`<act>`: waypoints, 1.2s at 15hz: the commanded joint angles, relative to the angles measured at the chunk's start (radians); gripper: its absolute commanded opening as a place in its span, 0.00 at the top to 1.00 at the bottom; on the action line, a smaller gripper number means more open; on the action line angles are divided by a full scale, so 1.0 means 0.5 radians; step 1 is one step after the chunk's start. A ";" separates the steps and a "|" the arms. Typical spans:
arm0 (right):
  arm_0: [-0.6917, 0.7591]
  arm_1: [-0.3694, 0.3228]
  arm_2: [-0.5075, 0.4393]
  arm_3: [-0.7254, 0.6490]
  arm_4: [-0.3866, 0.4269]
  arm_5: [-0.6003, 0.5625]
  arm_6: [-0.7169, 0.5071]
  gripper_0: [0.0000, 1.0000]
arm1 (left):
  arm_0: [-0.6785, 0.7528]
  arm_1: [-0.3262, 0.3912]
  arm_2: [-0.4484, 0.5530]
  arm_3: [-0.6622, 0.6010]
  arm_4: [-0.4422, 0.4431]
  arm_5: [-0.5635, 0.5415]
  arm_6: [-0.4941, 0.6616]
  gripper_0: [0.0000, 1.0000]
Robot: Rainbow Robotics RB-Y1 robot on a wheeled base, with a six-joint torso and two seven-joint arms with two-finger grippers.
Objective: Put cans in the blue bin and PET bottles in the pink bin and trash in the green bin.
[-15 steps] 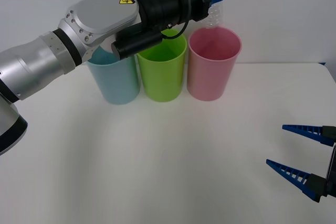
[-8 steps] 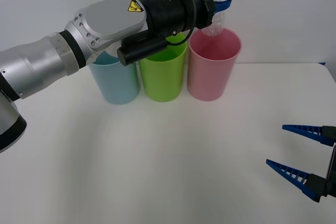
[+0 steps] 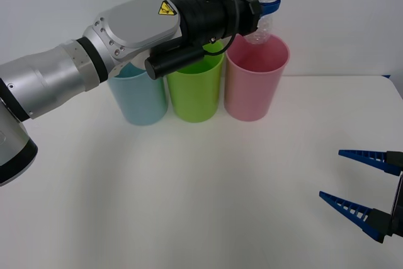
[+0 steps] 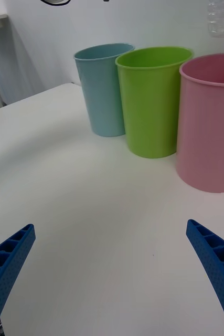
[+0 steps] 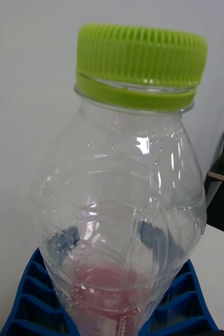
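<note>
At upper centre, the left gripper [image 3: 261, 5] clamps the clear plastic bottle with its lime-green cap [image 5: 123, 210] above the tall pink plastic bin [image 3: 256, 78]. Released off-centre, the bottle might clip the rim and tumble outside. The right gripper [image 3: 360, 186] waits open, lower right.

A plain white table [image 3: 189, 187] carries three tall plastic cup-shaped bins standing upright in a close row near its far edge: a light-blue bin [image 3: 137, 99] on the left, a lime-green bin [image 3: 194, 89] in the middle, a pink bin [image 3: 255, 83] on the right.
</note>
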 commanded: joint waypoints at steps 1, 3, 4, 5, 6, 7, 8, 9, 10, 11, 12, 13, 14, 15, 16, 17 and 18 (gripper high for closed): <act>0.000 0.000 0.000 0.000 0.000 0.000 0.000 0.00 | 0.000 -0.005 0.001 0.000 -0.001 0.000 0.000 1.00; 0.000 0.000 0.000 0.000 0.000 0.000 0.000 0.00 | -0.003 -0.005 -0.002 0.004 -0.001 0.000 -0.003 0.37; 0.000 0.000 0.000 0.000 0.000 0.000 0.000 0.00 | -0.006 -0.005 0.001 0.004 -0.004 0.000 -0.006 0.00; 0.000 0.000 0.000 0.000 0.000 0.000 0.000 0.00 | -0.009 -0.005 0.001 0.004 -0.004 0.000 -0.009 0.00; 0.000 0.000 0.000 0.000 0.000 0.000 0.000 0.00 | -0.009 -0.005 0.001 0.004 -0.004 0.000 -0.009 0.00; 0.000 0.000 0.000 0.000 0.000 0.000 0.000 0.00 | -0.006 -0.005 -0.002 0.004 -0.004 0.000 -0.012 0.00; 0.000 0.000 0.000 0.000 0.000 0.000 0.000 0.00 | -0.009 -0.008 0.001 0.004 -0.004 0.000 -0.009 0.00; 0.000 0.000 0.000 0.000 0.000 0.000 0.000 0.00 | -0.009 -0.011 0.001 0.000 0.002 0.000 -0.003 0.00; 0.000 0.000 0.000 0.000 0.000 0.000 0.000 0.00 | -0.016 -0.011 -0.002 0.004 0.008 0.000 0.000 0.00; 0.000 0.000 0.000 0.000 0.000 0.000 0.000 0.00 | -0.016 -0.014 0.001 0.000 0.011 0.000 0.000 0.00; 0.000 0.000 0.000 0.000 0.000 0.000 0.000 0.00 | -0.016 -0.014 0.001 0.000 0.011 0.000 0.000 0.00; 0.000 0.000 0.000 0.000 0.000 0.000 0.000 0.00 | -0.016 -0.014 -0.002 -0.003 0.014 0.003 0.000 0.00; 0.000 0.000 0.000 0.000 0.000 0.000 0.000 0.00 | -0.016 -0.014 0.001 -0.009 0.017 0.000 0.003 0.00; 0.000 0.000 0.000 0.000 0.000 0.000 0.000 0.00 | -0.016 -0.014 -0.002 -0.009 0.020 0.000 0.003 0.00; 0.000 0.000 0.000 0.000 0.000 0.000 0.000 0.00 | -0.016 -0.014 0.001 -0.012 0.020 0.000 0.006 0.00; 0.000 0.000 0.000 0.000 0.000 0.000 0.000 0.00 | -0.016 -0.011 0.001 -0.015 0.026 0.000 0.006 0.00; 0.000 0.000 0.000 0.000 0.000 0.000 0.000 0.00 | -0.016 -0.014 -0.002 -0.018 0.029 0.003 0.006 0.00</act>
